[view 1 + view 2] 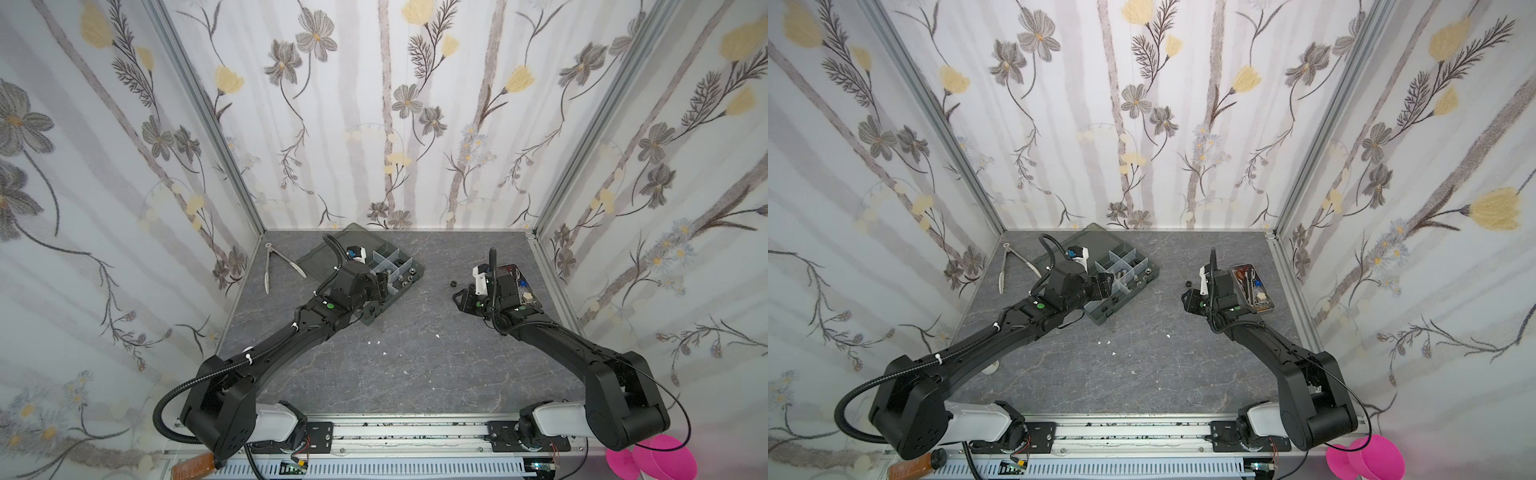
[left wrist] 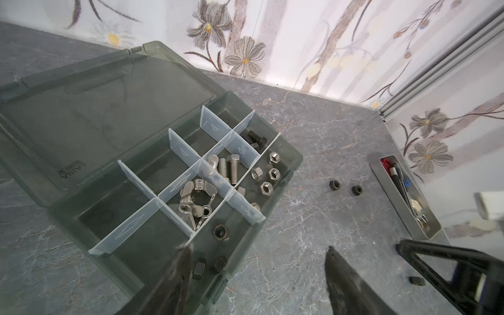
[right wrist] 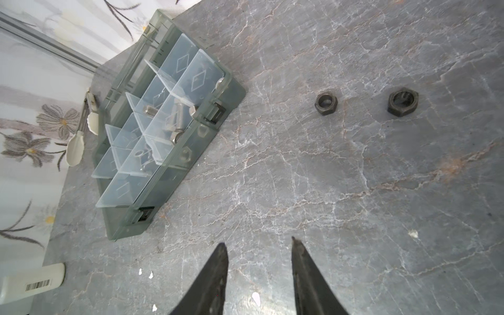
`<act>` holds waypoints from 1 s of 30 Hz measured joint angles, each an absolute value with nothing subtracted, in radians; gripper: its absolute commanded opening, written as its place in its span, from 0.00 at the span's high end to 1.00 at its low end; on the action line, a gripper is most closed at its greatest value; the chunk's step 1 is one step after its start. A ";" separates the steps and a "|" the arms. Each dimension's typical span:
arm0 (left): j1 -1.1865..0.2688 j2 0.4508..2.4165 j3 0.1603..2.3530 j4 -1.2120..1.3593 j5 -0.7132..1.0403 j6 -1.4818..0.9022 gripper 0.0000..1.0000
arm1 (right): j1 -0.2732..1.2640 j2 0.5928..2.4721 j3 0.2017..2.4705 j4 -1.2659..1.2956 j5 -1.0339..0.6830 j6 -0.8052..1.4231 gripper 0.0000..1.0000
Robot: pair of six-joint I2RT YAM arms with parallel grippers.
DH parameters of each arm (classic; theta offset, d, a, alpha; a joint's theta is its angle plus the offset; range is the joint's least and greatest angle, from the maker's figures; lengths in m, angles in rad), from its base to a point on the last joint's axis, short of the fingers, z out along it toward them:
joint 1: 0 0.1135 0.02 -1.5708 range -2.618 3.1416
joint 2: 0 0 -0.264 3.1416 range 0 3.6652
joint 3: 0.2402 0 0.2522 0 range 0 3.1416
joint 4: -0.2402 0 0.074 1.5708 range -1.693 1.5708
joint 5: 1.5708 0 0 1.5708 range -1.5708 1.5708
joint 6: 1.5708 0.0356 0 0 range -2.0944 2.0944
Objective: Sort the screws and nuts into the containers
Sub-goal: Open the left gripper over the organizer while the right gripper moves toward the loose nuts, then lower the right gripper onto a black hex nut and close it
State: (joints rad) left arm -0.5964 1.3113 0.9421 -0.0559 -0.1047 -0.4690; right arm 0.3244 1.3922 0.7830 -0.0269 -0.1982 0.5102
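Note:
The smoky-grey organizer box (image 1: 409, 277) (image 2: 297, 159) lies open at the back left, its containers split by pale dividers. Inside it are silver screws (image 2: 233, 169), a black screw (image 2: 255, 137), silver nuts (image 2: 266, 188) and black nuts (image 2: 220, 264). My left gripper (image 2: 259, 253) hangs open over the box's near corner, holding nothing. Two black nuts (image 3: 326, 104) (image 3: 402, 102) lie on the bare table right of the box. In both top views only one black nut (image 1: 454, 284) (image 1: 1188, 284) shows. My right gripper (image 3: 259, 246) (image 1: 456, 300) hovers near them, open and empty.
Long silver tongs (image 1: 268, 266) lie left of the box by the wall. A narrow metal tray (image 1: 1268, 305) with red-handled tools stands at the far right. Another small black nut (image 2: 417, 280) lies close to the right arm. White crumbs (image 1: 378, 341) dot the table's middle.

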 measured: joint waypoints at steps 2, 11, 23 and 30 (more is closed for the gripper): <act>-0.596 1.268 0.942 -0.085 -0.101 -0.458 0.14 | 0.325 1.431 0.817 -0.038 -0.187 0.494 0.58; -0.596 1.076 0.958 -0.233 -0.109 -0.397 0.02 | 0.325 1.621 0.945 -0.072 -0.120 0.453 0.55; -0.594 0.898 0.994 -0.393 -0.167 -0.302 0.00 | 0.326 1.828 1.138 -0.119 -0.035 0.418 0.51; -0.594 0.797 0.907 -0.381 -0.191 -0.264 0.00 | 0.321 1.914 1.210 -0.152 0.000 0.416 0.50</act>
